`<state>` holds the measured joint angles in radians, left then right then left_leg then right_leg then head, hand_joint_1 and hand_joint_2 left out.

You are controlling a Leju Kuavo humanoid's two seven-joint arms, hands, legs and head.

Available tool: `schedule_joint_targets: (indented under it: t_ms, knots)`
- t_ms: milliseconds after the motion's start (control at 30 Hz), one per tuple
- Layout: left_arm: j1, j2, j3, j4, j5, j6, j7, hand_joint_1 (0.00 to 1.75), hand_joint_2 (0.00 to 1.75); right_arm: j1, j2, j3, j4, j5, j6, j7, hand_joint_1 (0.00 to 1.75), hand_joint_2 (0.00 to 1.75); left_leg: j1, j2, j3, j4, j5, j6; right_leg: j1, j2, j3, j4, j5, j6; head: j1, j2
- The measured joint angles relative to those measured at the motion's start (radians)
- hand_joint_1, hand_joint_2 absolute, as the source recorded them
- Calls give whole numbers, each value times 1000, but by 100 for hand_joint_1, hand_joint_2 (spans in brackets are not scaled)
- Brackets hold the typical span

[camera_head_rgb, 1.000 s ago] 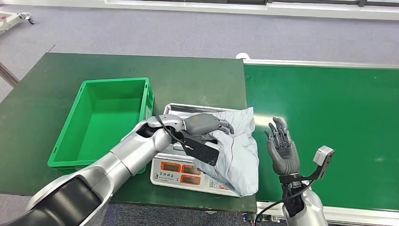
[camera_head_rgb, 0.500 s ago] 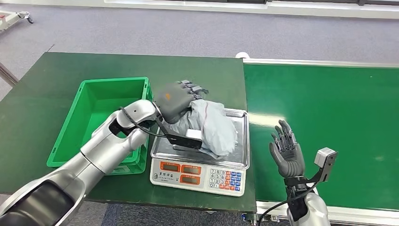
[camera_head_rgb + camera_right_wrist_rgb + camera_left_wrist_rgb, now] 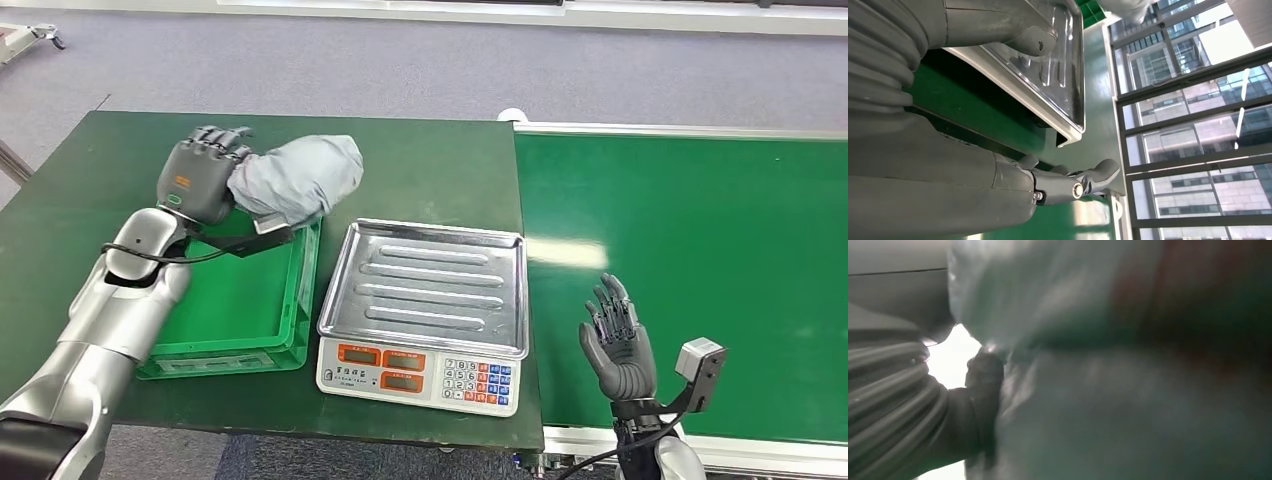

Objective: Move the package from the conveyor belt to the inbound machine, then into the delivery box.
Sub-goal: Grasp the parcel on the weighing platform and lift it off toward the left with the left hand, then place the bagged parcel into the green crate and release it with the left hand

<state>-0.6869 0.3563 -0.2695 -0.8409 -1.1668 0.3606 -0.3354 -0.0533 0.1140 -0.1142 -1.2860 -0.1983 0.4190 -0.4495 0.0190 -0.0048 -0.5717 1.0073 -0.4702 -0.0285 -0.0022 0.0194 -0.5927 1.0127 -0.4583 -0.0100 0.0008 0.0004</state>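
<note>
Two broad green surfaces fill the head view: a dark green table (image 3: 90,240) across the left and centre, and the brighter green conveyor belt (image 3: 690,270) across the right, its pale metal rim meeting the table edge near the middle. Grey floor (image 3: 420,60) runs along the top of the frame.

Left of centre on the table stands the green delivery box (image 3: 240,320), an open crate partly hidden by the left arm. Just to its right, in the lower centre, sits the inbound machine (image 3: 420,375), a white weighing scale with orange displays and a keypad on its front; its ribbed steel tray (image 3: 430,285) lies flat on top and carries nothing. The right wrist view shows the same tray at a slant, with windows and buildings beyond it.

The grey package (image 3: 300,178), a soft crumpled bag, is in the upper left, held in the air above the far rim of the delivery box. The left hand (image 3: 198,175) grips it at its left end, fingers wrapped over the top. In the left wrist view the package (image 3: 1128,390) is a blurred grey mass pressed against the thumb.

The right hand (image 3: 620,345), at the lower right over the near edge of the conveyor belt, stands upright with fingers spread and holds nothing.
</note>
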Motion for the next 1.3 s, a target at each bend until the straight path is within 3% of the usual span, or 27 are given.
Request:
schedule_joint_targets:
  t_ms: [333, 367, 467, 500, 700, 933, 1033, 1200, 1300]
  knots:
    - [42, 64, 219, -1, 7, 49, 9, 175, 175, 16, 8, -2, -14, 2, -11, 2, 0, 175, 0, 2, -1, 0, 0, 0, 0, 2, -2, 0, 0, -1, 0, 0]
    - [55, 67, 241, -3, -4, 49, 13, 139, 175, 16, 9, -4, -15, 2, -12, 2, 0, 175, 0, 1, -1, 0, 0, 0, 0, 2, -2, 0, 0, -1, 0, 0]
    - [101, 70, 302, -12, -22, 30, 31, 8, 175, 15, 15, -9, -17, 4, -10, 4, 0, 175, 0, 0, -2, 0, 0, 0, 0, 1, -2, 0, 0, -1, 0, 0]
    - [118, 69, 321, -15, -20, 10, 28, 0, 175, 15, 17, -12, -17, 6, -8, 5, 0, 175, 0, 1, -2, 0, 0, 0, 0, 1, -2, 0, 0, -1, 0, 0]
    - [227, 41, 394, -19, 26, -108, -83, 0, 175, 2, 25, -20, -17, 33, 4, 12, 0, 175, -1, 1, -2, 0, 0, 0, -1, 1, -2, 0, 0, -1, 0, 0]
    - [290, -59, 402, -81, 179, -247, -140, 0, 175, -32, 31, -19, -14, 81, -3, 17, 0, 175, -1, 0, -2, 0, 0, 0, -2, 0, -2, 0, 1, -1, 0, 0]
    - [308, -112, 397, -141, 343, -382, -152, 0, 175, -55, 31, -15, -11, 95, -12, 20, 0, 175, -1, -1, -2, 0, 0, 0, -2, -1, -2, 0, 1, 0, 0, 0]
    - [341, -184, 362, -264, 756, -700, -148, 0, 175, -97, 27, 18, 2, 117, -42, 37, 0, 175, -2, -1, -2, 1, 0, 0, -2, -1, -2, 0, 1, 0, 0, 0]
    - [339, -230, 321, -306, 949, -778, -96, 0, 175, -125, 26, 52, 12, 134, -72, 52, 0, 175, -2, -1, -2, 1, 0, 0, -3, -2, -2, 0, 1, 0, 0, 0]
